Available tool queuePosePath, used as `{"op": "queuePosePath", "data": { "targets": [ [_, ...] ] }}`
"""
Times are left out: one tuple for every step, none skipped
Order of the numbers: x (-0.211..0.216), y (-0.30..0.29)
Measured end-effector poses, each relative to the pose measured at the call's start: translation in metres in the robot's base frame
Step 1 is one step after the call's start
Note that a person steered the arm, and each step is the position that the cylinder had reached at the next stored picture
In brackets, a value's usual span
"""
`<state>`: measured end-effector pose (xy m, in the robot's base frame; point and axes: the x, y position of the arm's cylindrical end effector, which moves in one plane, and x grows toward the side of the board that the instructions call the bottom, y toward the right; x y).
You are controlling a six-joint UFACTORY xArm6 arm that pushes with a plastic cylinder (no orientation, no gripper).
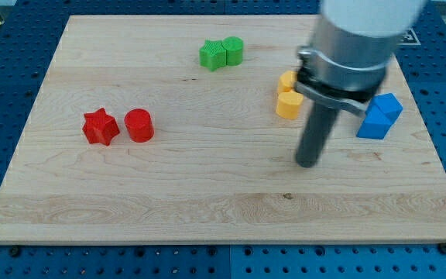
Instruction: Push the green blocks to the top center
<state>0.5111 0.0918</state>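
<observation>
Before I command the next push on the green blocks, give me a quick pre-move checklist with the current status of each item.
1. Both green blocks visible: ok. The green star and green cylinder sit touching near the view's top centre.
2. My tip visible and clear of blocks: ok. It rests on bare board, below and right of the greens.
3. Yellow blocks out of the straight path to the greens: not ok. They lie between my tip and the greens.
4. Blue blocks clear: ok, at the tip's right.
5. Red star and red cylinder clear: ok, far left.
6. Greens already at target: cannot tell; no marked goal.
</observation>
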Motion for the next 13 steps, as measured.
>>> {"op": "queuePosePath", "data": {
  "targets": [
    [-0.044,-0.018],
    [-0.082,-0.06],
    [-0.122,-0.088],
    [-0.155,-0.091],
    [-0.192,-0.091],
    [-0.222,-0.096],
    [-0.211,-0.096],
    [-0.193,-0.103],
    [-0.198,-0.143],
    [-0.22,-0.165],
    [-0.233,-0.164],
    [-0.233,-0.166],
    [-0.229,-0.183]
  ]
}}
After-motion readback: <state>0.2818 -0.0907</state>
